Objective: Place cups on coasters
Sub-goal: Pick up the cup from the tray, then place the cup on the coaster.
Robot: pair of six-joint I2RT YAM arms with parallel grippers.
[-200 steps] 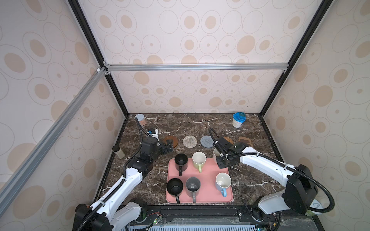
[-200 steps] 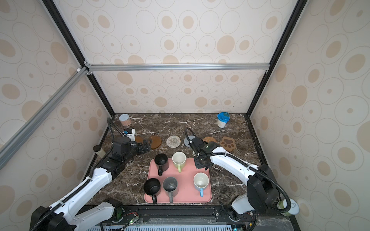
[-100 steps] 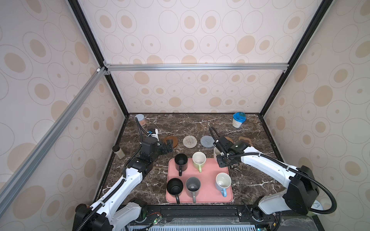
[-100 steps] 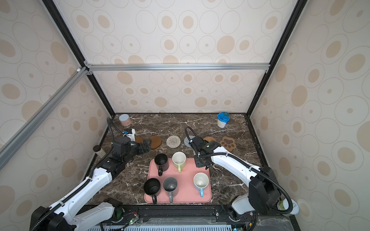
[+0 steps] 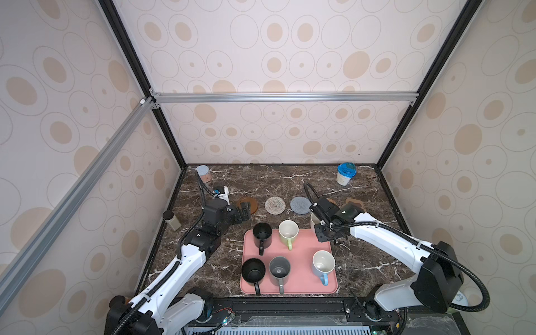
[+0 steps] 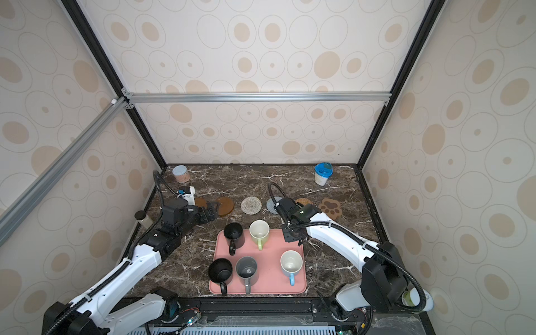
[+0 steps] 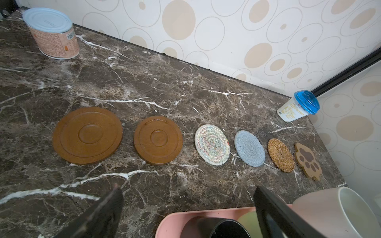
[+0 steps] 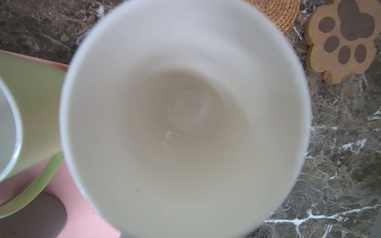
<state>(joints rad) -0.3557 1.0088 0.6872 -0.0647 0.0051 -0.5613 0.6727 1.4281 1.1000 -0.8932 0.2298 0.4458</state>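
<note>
The right gripper [image 5: 319, 225] clamps a white-pink ceramic mug [image 8: 185, 115], the tan rattan coaster [image 8: 274, 14] just beyond it; the left gripper [image 7: 185, 208] gapes empty. Should the mug swing in that hold, it may land off-centre.

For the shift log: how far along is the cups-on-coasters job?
Done: nothing yet; all six coasters, from the wooden disc to the paw coaster, lie bare. In hand: the right gripper is shut on the white-pink mug, held near the rattan coaster; the left gripper is open and empty. Left: the black mug, light green mug, second black mug, grey mug and blue mug stand on the pink tray.
</note>
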